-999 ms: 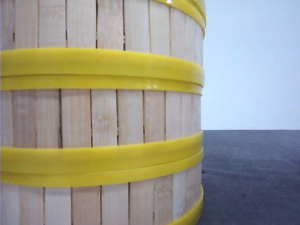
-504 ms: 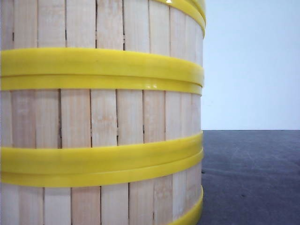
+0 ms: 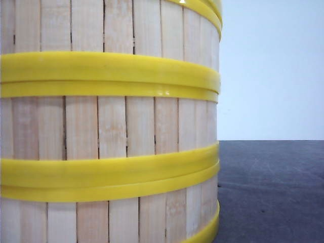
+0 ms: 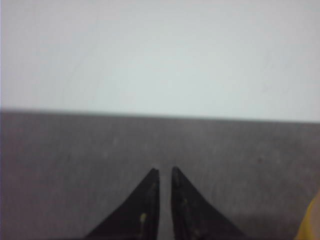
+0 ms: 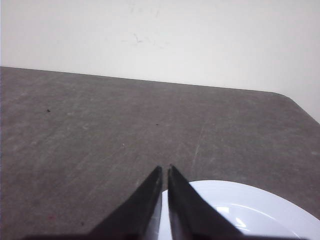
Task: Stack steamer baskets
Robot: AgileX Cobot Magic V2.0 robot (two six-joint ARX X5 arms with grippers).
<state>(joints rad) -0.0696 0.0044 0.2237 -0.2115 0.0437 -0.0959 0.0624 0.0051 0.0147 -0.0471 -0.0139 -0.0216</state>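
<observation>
Steamer baskets fill the left of the front view, very close to the camera and stacked one on another. The upper basket (image 3: pixel 126 25), the middle basket (image 3: pixel 126 126) and the lowest basket (image 3: pixel 101 223) show pale slat walls between yellow rims (image 3: pixel 111 73). Their insides are hidden. Neither gripper appears in the front view. My left gripper (image 4: pixel 164 170) is shut over bare dark table with nothing between its fingers; a yellow edge of a basket (image 4: pixel 312 220) shows beside it. My right gripper (image 5: pixel 165 167) is shut too, empty, above the rim of a white plate (image 5: pixel 260 210).
The dark grey table (image 3: pixel 273 192) runs to a pale wall (image 3: pixel 273 66) behind. In the right wrist view the table's rounded far corner (image 5: pixel 287 97) shows beyond the plate.
</observation>
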